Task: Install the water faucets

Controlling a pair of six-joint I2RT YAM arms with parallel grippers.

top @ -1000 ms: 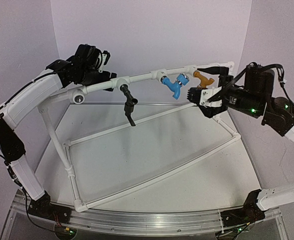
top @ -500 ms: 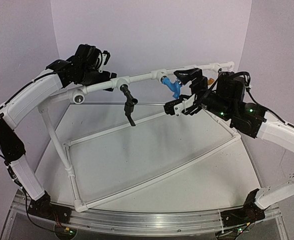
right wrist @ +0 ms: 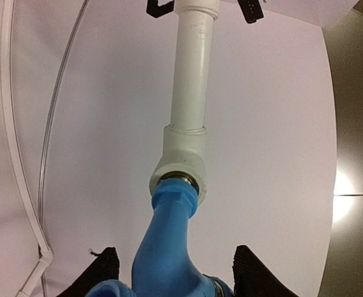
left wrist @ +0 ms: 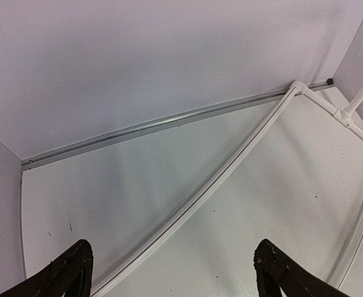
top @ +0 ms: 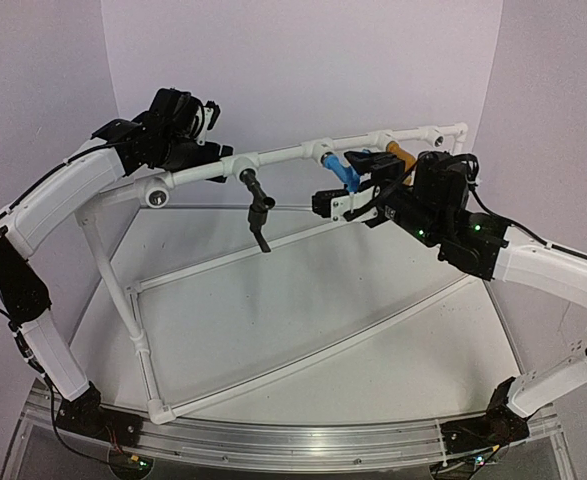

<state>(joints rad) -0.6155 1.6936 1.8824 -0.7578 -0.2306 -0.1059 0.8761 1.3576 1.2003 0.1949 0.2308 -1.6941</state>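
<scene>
1. Two black fingers of the left gripper (left wrist: 172,275) stand spread wide with nothing between them, up by the left end of the white plastic pipe frame (top: 283,155).
2. Left of centre, the slim black plastic faucet (top: 258,205) hangs from the top rail.
3. Next, the bright blue plastic faucet (right wrist: 169,241) has its neck in a white socket. It looks light, rigid and smooth, so grip the thick body, not the knob.
4. Just right of it, the mustard-yellow plastic faucet (top: 401,155) sits on the rail.
5. Lastly, the right gripper (right wrist: 175,272) straddles the blue body, fingers apart, not pinching.
</scene>
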